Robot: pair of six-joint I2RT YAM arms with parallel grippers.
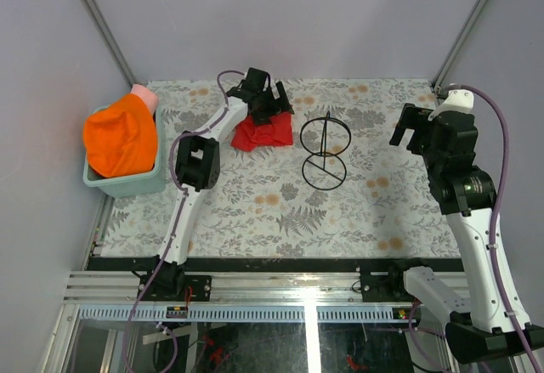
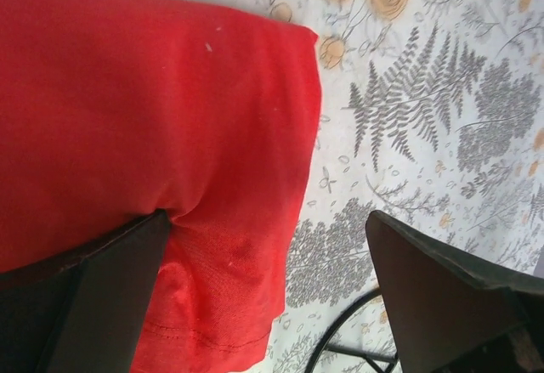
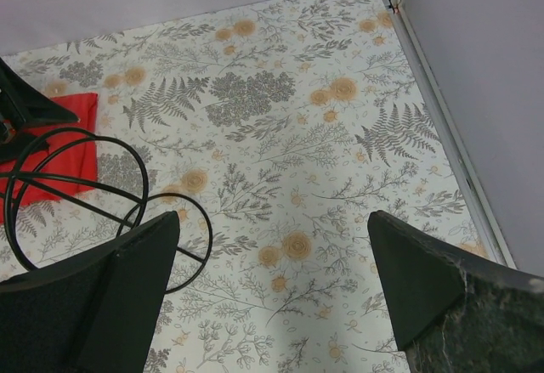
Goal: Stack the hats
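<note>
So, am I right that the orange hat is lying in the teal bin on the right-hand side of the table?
Not quite. The orange hat is lying in the teal bin, but the bin stands on the left-hand side of the table, not the right. The top external view shows it.

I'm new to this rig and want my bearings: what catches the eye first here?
The bright orange hat stands out first, heaped in the teal bin at the table's left edge, with a pink hat peeking out behind it. Next comes the red fabric at the far middle, with the left gripper open right over it and the black wire stand just to its right.
</note>
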